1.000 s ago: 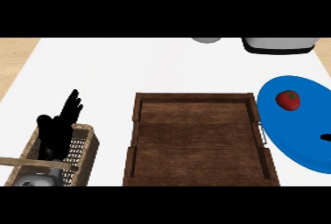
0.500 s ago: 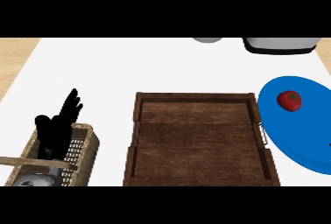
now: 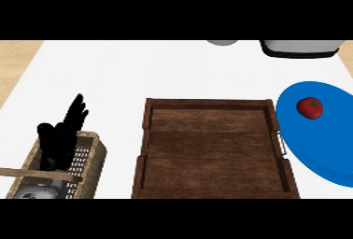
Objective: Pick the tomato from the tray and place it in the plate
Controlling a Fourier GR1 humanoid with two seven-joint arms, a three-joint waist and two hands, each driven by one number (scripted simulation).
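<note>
- While the white counter (image 3: 138, 70) fills most of the head view, a strip of pale wood floor (image 3: 14, 56) shows along its left edge.
- Dark and wooden, the tray (image 3: 214, 186) sits at the middle of the counter with low walls all round and only bare boards inside; a small metal handle (image 3: 281, 140) shows on its right wall.
- Just beside the tray's right wall lies the blue plate (image 3: 324, 154), its far side cut off by the view's right edge.
- On the plate, near its far end, rests the red tomato (image 3: 309, 107) with a small green stem on top, so the tomato is out of the tray and inside the plate.
- At lower left stands a wicker basket (image 3: 96, 154) with a handle (image 3: 27, 172) across it, and the grey round thing (image 3: 31, 193) there is my left wrist.
- Over that basket the left hand (image 3: 62, 140) shows black, fingers straight and pointing up, spread and holding nothing.
- At the counter's far edge a dark-based grey appliance (image 3: 300, 46) and a grey round thing (image 3: 222, 42) are partly cut off.
- Neither forearm nor fingers of the right hand appear anywhere.
</note>
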